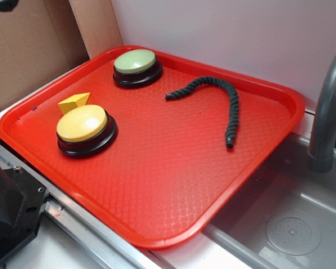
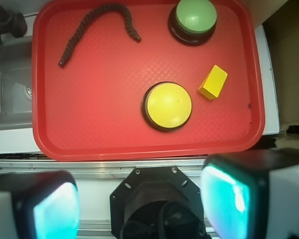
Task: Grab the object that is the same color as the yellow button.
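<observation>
A small yellow wedge block (image 1: 74,102) lies on the red tray (image 1: 173,168) just behind the large yellow domed button (image 1: 83,124) on its black base. In the wrist view the block (image 2: 213,82) is to the right of the yellow button (image 2: 168,105). My gripper (image 2: 142,199) is open and empty, high above the robot base, short of the tray's near edge. Its cyan pads (image 2: 228,194) stand wide apart. The gripper does not show in the exterior view.
A pale green domed button (image 1: 135,63) sits at the tray's back; it shows in the wrist view (image 2: 194,17) too. A dark rope (image 1: 221,98) lies curved on the tray's right half. A grey sink (image 1: 291,218) with a faucet (image 1: 327,106) is right of the tray. Cardboard (image 1: 28,50) stands behind.
</observation>
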`<action>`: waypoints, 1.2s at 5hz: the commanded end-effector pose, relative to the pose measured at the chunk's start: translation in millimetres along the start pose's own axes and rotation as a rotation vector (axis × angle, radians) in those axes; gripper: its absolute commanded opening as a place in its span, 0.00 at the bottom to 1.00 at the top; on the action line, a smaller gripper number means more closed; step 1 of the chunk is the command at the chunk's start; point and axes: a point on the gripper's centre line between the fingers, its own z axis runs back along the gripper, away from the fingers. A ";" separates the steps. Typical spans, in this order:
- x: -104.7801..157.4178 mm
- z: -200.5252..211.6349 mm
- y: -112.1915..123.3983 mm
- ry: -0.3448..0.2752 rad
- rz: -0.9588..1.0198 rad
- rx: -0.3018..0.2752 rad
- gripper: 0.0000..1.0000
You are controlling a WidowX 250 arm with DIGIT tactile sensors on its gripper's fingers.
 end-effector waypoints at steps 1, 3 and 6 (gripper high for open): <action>0.0 0.0 0.0 0.000 0.000 0.000 1.00; 10.6 -29.3 44.4 -0.027 0.172 -0.033 1.00; 29.3 -98.4 100.3 0.009 0.434 0.032 1.00</action>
